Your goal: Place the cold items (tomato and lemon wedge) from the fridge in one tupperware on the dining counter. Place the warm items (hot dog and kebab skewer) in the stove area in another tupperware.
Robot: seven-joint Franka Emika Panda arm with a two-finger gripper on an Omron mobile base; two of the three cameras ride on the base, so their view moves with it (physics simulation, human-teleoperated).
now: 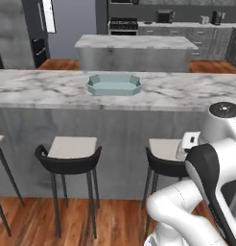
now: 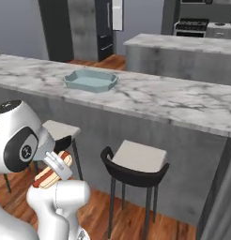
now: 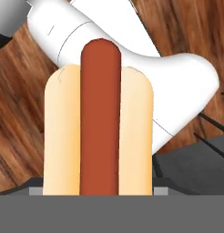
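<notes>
A hot dog [image 3: 99, 127], a red-brown sausage in a pale bun, stands lengthwise between my fingers in the hand view. In the right base view the gripper [image 2: 55, 168] hangs low in front of the stools, shut on the hot dog [image 2: 44, 179]. A pale blue-green tupperware [image 1: 113, 84] sits with nothing in it on the dining counter [image 1: 38, 89], well above and beyond the gripper. From the right, the same tupperware [image 2: 90, 80] rests near the left part of the dining counter [image 2: 178, 101]. The stove [image 1: 123, 25] stands at the far wall. Tomato, lemon wedge and kebab skewer are out of view.
Black-backed stools [image 1: 72, 154] [image 2: 136, 165] stand in front of the counter over a wood floor. A marble-topped island [image 1: 134, 48] lies between the counter and the stove. A dark fridge [image 2: 105, 28] stands at the far left.
</notes>
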